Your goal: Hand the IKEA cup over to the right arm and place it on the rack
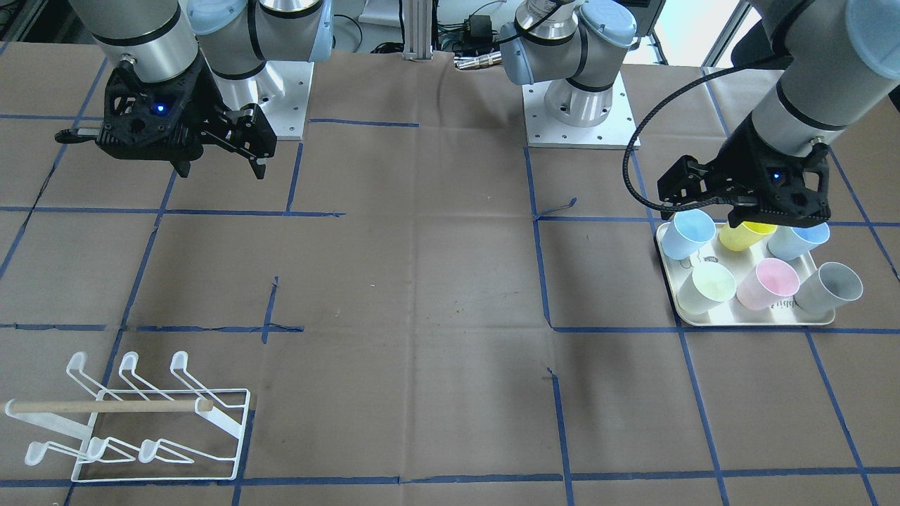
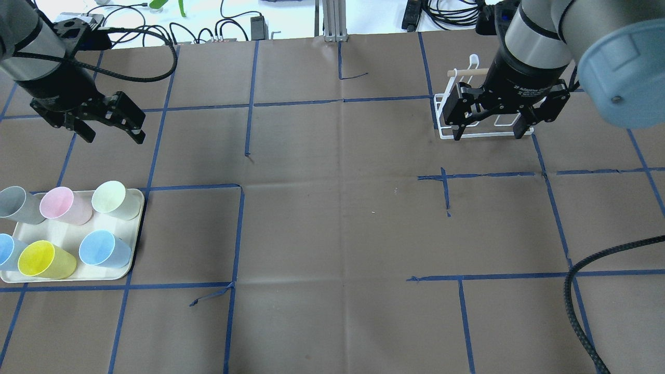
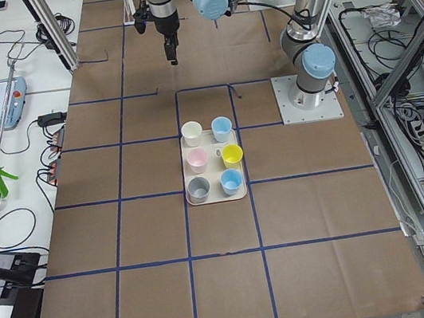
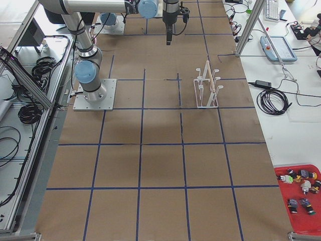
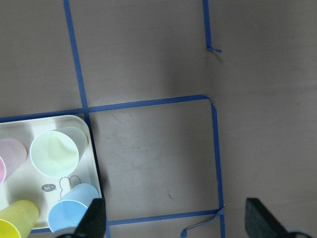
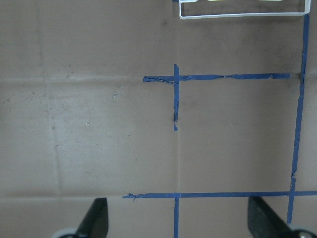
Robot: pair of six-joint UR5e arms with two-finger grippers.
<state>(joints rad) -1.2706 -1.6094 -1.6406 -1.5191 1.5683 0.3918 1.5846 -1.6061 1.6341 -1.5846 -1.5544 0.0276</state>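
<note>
Several pastel cups lie on a cream tray (image 2: 67,276): grey (image 2: 13,204), pink (image 2: 57,202), pale green (image 2: 110,196), yellow (image 2: 39,258) and two blue (image 2: 98,248). They also show in the front view, with the pale green cup (image 1: 706,287) at the tray's (image 1: 752,322) front. My left gripper (image 2: 111,134) is open and empty, raised beyond the tray; in its wrist view (image 5: 176,223) the tray sits at lower left. My right gripper (image 2: 488,134) is open and empty, high above the table by the white wire rack (image 1: 140,422), which it partly hides in the overhead view.
The table is covered in brown paper with a blue tape grid. The rack (image 4: 208,88) stands alone near the table edge; its base wire (image 6: 242,16) shows at the top of the right wrist view. Both arm bases (image 1: 580,105) are bolted at the robot's side.
</note>
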